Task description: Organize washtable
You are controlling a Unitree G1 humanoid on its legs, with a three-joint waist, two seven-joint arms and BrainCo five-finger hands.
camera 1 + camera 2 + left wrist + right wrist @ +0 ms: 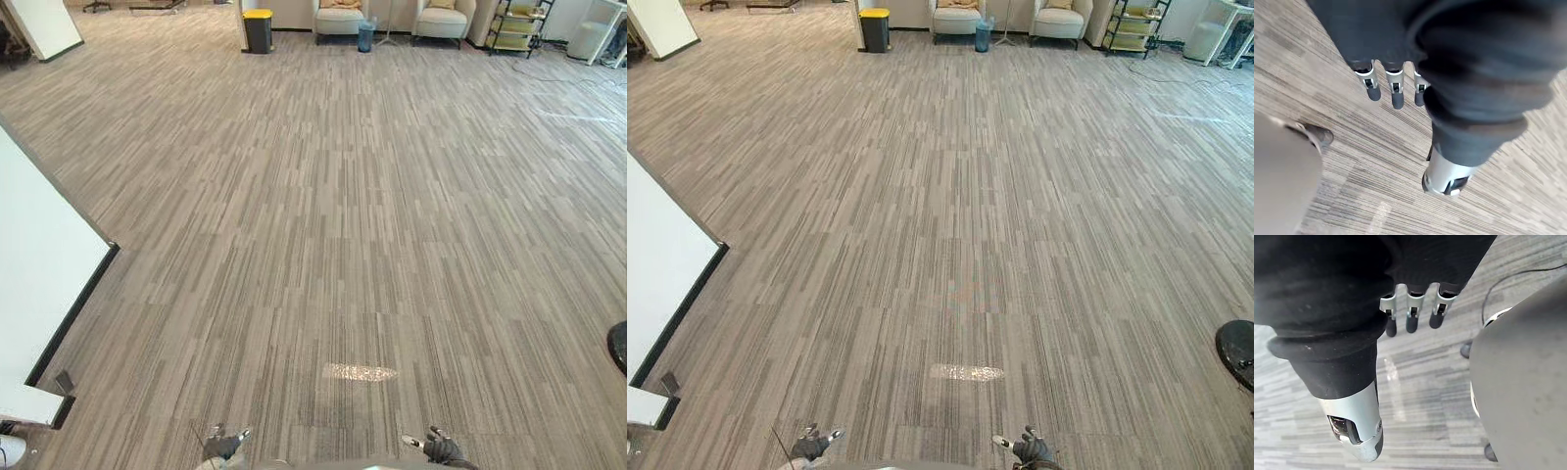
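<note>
Over carpet (343, 245), left robot hand (1396, 92), right robot hand (1411, 319) hang slack.

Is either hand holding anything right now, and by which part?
Nothing is held. The left hand and the right hand hang with fingers relaxed above the carpet.

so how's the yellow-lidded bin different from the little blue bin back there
The yellow-lidded bin is dark-bodied and taller, the blue bin shorter and blue. The yellow-lidded bin stands left of both armchairs, the blue bin between them. Both stand upright on the carpet.
</note>
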